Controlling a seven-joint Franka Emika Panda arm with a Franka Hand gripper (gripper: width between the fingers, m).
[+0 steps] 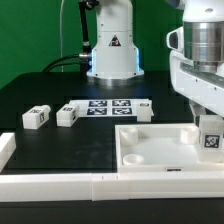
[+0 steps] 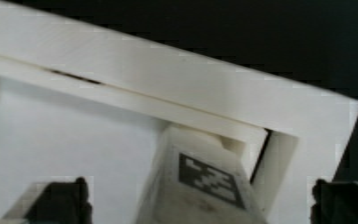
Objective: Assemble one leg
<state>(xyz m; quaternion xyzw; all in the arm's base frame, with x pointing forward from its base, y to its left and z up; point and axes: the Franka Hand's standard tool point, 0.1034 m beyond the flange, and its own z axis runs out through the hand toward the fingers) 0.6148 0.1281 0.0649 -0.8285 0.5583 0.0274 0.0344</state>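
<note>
- A white leg [image 1: 211, 136] with a marker stands in the white tray's [image 1: 150, 152] corner, at three o'clock.
- The claw [image 2: 197, 200] is spread wide, gripping nothing.
- Three more legs [image 1: 37, 118] sit on the black table [image 1: 40, 95].

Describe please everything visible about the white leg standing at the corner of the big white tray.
The leg is a small, stubby white block, plastic by its look, with a black-and-white square marker on one face. It stands upright at the tray's corner on the exterior view's right. In the wrist view it sits against the tray's raised rim. The end effector hangs over it, fingers apart, not clamping it.
</note>
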